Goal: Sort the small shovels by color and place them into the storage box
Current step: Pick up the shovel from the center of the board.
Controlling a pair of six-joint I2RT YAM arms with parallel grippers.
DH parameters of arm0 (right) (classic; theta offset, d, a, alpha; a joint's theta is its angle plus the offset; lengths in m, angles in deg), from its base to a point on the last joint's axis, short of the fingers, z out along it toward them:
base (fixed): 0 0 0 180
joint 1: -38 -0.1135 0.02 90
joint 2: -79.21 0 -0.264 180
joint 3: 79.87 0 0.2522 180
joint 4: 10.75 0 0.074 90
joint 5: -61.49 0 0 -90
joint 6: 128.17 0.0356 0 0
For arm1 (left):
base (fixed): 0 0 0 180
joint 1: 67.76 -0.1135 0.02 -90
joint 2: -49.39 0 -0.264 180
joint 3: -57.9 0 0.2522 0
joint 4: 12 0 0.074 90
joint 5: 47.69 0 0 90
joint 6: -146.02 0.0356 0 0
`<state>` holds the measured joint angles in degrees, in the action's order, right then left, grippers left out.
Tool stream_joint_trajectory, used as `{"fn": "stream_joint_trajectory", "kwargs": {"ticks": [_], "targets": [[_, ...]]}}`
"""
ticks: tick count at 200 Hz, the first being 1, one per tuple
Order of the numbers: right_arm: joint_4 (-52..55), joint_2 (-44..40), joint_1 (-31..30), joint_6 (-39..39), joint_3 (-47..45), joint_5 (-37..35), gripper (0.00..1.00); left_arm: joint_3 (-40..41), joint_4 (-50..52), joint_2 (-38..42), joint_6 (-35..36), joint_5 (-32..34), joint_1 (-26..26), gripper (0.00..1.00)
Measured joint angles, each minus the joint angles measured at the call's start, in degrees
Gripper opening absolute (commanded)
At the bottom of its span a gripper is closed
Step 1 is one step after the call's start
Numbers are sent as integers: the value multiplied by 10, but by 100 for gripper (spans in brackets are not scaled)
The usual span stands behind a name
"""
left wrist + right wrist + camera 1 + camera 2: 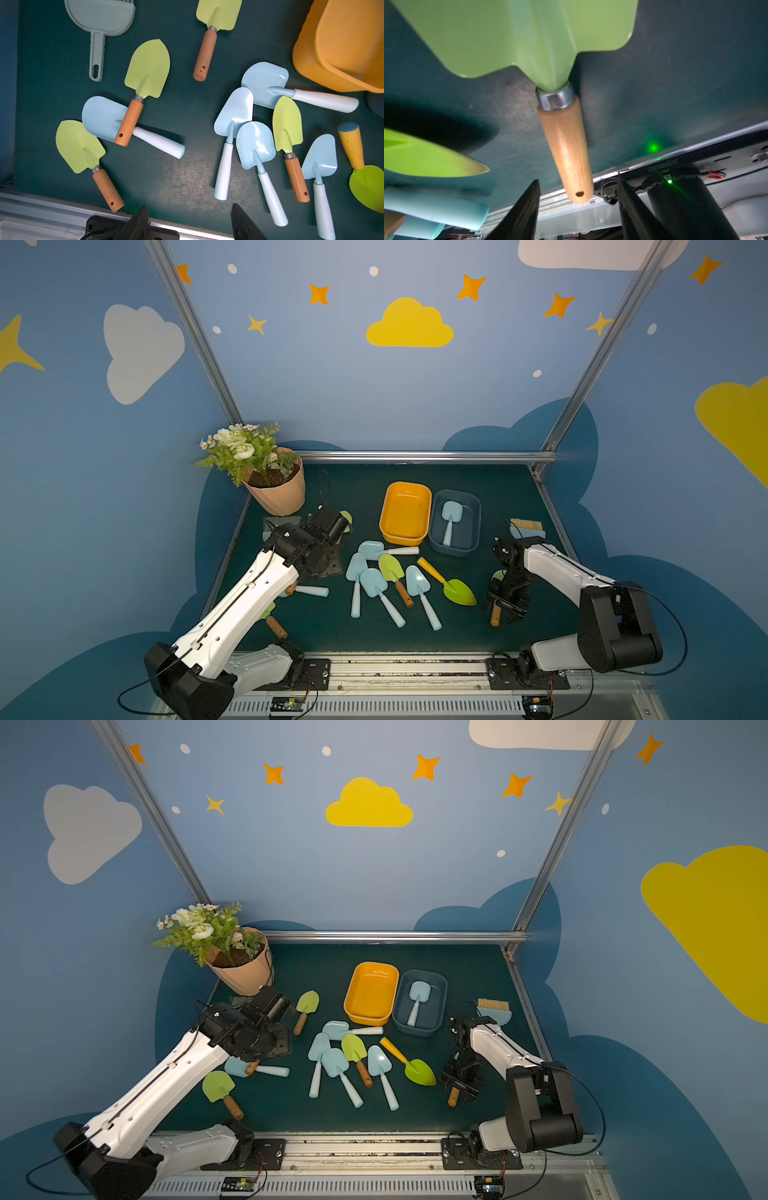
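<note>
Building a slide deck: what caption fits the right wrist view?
Open right gripper straddles the wooden handle of a lime-green shovel on the dark green mat.

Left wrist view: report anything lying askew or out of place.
One green shovel lies crossed over a light blue shovel, its wooden handle resting on the blue blade. A grey-green brush lies beside them.

Bare mat point(415, 475) along the back, from pot point(278, 495) to the right edge — widest lane in. Shut off mid-table by orange box point(405, 538) and blue box point(455, 551), side by side. Just in front, a tight fan of shovels point(386, 578), blades overlapping, little room between handles. Open strip again before the front rail point(395, 668). Left side crowded under the left arm point(249, 601) — right side narrowed by brush point(527, 526) and right gripper point(505, 608), low over a lone shovel point(494, 616).
</note>
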<state>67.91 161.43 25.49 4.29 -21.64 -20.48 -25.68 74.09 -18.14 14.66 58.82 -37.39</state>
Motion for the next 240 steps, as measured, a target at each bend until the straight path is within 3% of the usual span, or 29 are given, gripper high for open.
{"fn": "stream_joint_trajectory", "kwargs": {"ticks": [90, 127, 173, 240], "targets": [[-34, 17, 7, -2, -18, 4, 47, 13, -22, -4, 11, -10, -7, 55], [-37, 17, 10, -2, -19, 3, 37, 14, -26, -4, 13, -15, -8, 55], [-40, 17, 14, -4, -20, 1, 18, 14, -26, -4, 13, -15, -8, 55], [-22, -9, 14, -9, -13, -15, 9, 14, -26, -4, 13, -16, -8, 54]]}}
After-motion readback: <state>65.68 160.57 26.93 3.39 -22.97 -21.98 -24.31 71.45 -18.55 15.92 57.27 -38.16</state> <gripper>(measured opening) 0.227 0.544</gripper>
